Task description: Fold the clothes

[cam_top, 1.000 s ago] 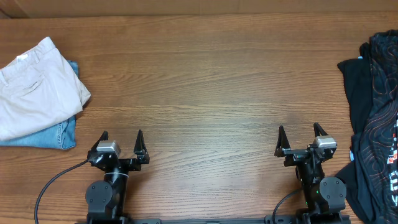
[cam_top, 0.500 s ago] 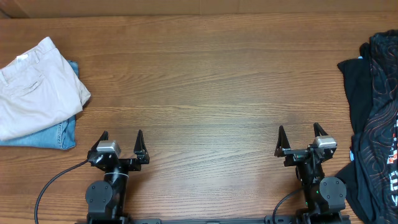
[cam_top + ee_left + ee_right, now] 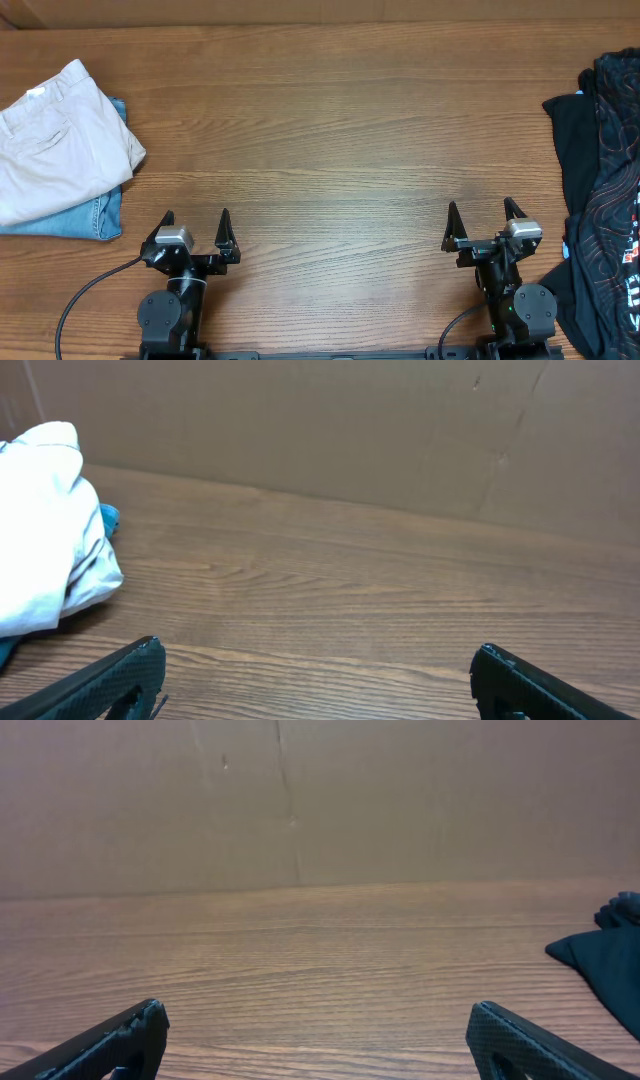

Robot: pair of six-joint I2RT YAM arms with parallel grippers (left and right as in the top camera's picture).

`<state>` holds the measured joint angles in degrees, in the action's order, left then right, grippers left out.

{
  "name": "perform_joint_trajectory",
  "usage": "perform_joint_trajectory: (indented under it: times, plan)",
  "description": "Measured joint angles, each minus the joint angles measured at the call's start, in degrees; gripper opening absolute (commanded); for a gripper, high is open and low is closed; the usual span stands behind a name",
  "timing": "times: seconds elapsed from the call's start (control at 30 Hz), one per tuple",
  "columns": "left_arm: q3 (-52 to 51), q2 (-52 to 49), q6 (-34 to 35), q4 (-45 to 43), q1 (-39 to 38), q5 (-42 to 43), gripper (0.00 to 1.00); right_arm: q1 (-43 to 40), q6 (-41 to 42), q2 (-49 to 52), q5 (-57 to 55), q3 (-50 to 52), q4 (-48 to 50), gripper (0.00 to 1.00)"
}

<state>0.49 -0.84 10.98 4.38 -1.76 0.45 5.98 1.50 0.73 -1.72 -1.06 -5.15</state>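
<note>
Jersey [image 3: 612,215] lies crumpled at the surface's [image 3: 330,130] right edge, partly out of frame, beside a plain black garment [image 3: 568,130]; it's not folded yet. Your right gripper [image 3: 481,218] sits near it, left gripper [image 3: 196,222] well apart, both jaws spread, holding nothing. Middle gives you open room; a white garment on blue jeans occupies far left.

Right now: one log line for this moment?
left tool open, empty | right tool open, empty | black jersey with orange-red contour lines crumpled far right, untouched
</note>
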Motion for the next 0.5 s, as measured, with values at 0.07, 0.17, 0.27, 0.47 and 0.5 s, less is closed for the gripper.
perform_joint_trajectory:
  times: [0.07,0.17,0.27,0.47,0.5]
  plan:
    - [0.0,0.0,0.1,0.0,0.0,0.0,1.0,0.0,0.0,0.0,-0.3,0.0,-0.3,1.0]
    - [0.0,0.0,0.6,0.2,0.0,0.2,1.0,0.0,0.5,0.0,-1.7,-0.4,-3.7,1.0]
    - [0.9,0.0,0.7,2.1,0.0,0.4,1.0,0.0,1.7,0.0,-3.5,-2.6,-7.8,1.0]
    - [6.6,-1.6,0.9,9.1,0.0,0.4,1.0,0.0,3.8,2.8,-6.7,-11.1,-12.5,1.0]
    - [8.2,-2.6,0.9,9.6,0.0,0.4,1.0,0.0,4.2,4.0,-7.1,-12.9,-13.4,1.0]
